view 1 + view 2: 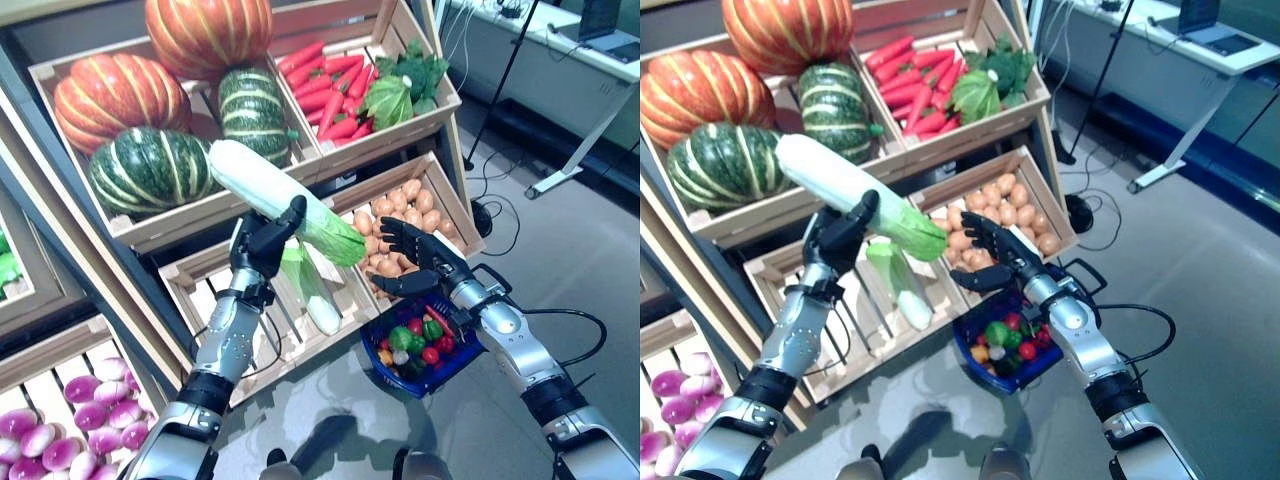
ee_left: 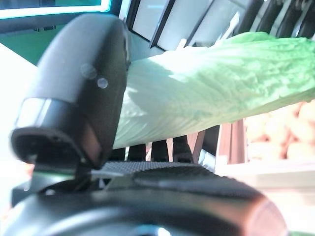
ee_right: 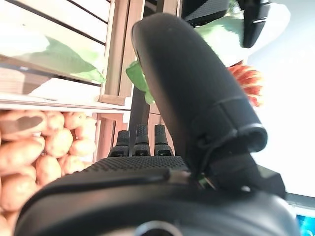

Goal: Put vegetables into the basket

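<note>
My left hand (image 1: 262,245) is shut on a long white-and-green cabbage (image 1: 250,175), held up in front of the shelves with its leafy end pointing toward my right hand. In the left wrist view the thumb (image 2: 83,98) presses over the cabbage (image 2: 211,93). My right hand (image 1: 420,250) is open with its fingers spread, just right of the cabbage's leafy tip and not touching it. Under the right wrist sits a blue basket (image 1: 455,360) holding several small vegetables; how it is carried is hidden.
A second cabbage (image 1: 315,290) lies in the slatted crate (image 1: 200,290) below. Potatoes (image 1: 400,205) fill the crate behind my right hand. Above are pumpkins (image 1: 120,95), carrots (image 1: 325,85) and leafy greens (image 1: 400,85). Purple turnips (image 1: 60,430) lie lower left. A white table (image 1: 575,90) stands at the right.
</note>
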Robot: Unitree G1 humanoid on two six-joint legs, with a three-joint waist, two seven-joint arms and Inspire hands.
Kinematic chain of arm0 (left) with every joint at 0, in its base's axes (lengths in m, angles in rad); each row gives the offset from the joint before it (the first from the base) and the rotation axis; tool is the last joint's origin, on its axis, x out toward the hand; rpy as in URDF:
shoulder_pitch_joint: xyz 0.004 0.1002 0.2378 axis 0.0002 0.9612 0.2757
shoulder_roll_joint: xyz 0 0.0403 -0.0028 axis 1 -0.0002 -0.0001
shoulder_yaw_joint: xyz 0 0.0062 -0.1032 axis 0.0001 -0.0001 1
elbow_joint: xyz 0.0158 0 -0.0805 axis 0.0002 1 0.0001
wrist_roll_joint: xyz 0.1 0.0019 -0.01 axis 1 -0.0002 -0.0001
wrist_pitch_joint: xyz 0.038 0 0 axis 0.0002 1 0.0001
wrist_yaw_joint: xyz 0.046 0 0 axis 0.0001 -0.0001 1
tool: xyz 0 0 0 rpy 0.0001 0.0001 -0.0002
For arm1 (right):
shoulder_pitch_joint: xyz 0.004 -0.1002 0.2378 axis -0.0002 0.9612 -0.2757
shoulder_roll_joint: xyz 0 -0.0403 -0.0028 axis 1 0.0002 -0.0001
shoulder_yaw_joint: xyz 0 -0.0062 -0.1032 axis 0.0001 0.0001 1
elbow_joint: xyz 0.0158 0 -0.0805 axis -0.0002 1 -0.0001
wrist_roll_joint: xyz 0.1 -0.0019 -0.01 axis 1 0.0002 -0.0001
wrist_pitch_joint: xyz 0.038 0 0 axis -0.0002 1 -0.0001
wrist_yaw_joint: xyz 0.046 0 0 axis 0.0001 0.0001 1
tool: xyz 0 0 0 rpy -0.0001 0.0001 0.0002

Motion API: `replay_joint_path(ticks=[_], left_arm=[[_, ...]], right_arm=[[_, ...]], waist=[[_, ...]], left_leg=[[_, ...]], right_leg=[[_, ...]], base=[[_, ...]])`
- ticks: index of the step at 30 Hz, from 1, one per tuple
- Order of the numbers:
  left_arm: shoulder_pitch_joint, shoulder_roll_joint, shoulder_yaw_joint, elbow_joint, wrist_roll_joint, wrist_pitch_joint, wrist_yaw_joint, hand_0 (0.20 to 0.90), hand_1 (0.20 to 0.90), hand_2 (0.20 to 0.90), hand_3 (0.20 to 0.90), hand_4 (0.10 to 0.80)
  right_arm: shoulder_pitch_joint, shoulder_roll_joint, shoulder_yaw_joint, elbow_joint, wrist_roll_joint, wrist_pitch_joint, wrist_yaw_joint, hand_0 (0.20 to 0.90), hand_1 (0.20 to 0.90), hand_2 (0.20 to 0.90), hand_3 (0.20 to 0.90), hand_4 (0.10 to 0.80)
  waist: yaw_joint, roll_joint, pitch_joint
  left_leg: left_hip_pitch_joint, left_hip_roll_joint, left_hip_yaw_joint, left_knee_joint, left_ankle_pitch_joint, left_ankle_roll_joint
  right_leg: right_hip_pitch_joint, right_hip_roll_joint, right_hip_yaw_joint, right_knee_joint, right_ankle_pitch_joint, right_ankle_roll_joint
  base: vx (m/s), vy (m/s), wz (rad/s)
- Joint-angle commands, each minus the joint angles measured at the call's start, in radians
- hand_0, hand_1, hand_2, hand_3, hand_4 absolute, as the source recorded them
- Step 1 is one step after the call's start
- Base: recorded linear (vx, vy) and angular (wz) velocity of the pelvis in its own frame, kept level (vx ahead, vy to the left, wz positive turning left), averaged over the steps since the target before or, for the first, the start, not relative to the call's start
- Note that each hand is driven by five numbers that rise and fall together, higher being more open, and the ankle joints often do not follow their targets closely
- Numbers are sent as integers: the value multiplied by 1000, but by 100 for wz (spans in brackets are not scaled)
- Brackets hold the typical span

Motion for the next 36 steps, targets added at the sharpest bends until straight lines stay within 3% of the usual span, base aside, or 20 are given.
replay_joint_path(ticks=[1, 9, 17, 26, 36], left_arm=[[-73, 15, -18, -80, -7, -34, -43, 300, 300, 300, 300, 400], [-87, 14, -56, -26, 79, -24, -34, 300, 300, 300, 300, 400], [-96, 28, -92, 6, 243, -47, -53, 300, 300, 300, 300, 400], [-100, 22, -115, 31, 227, -37, -78, 300, 300, 300, 300, 400], [-90, -56, -158, 67, 193, -40, -115, 300, 300, 300, 300, 400]], right_arm=[[-146, 52, 17, 3, 64, 40, -18, 900, 900, 900, 900, 800], [-222, 59, 58, -3, 41, 161, -53, 900, 900, 900, 900, 800], [-292, 70, 109, -23, 75, 310, 27, 900, 900, 900, 900, 800], [-342, 84, 147, -9, 200, 395, 86, 900, 900, 900, 900, 800], [-431, 146, 165, 127, 323, 500, 117, 900, 900, 900, 900, 800]], waist=[[9, -33, -124], [13, -36, -144], [20, -39, -155], [25, -46, -163], [43, -53, -173]], left_leg=[[20, -66, 9, -29, 8, 53], [81, -85, 12, -128, 38, 53], [114, -96, 10, -175, 43, 59], [135, -102, 7, -185, 39, 62], [150, -105, -8, -188, 30, 60]], right_leg=[[99, 1, -35, -196, 140, -34], [150, 15, -35, -278, 183, -23], [173, 23, -30, -306, 193, -23], [193, 31, -20, -317, 190, -27], [212, 33, -18, -320, 185, -32]], base=[[93, -53, -4], [53, -23, 2], [4, -2, 0], [8, 0, 0], [1, 0, 1]])
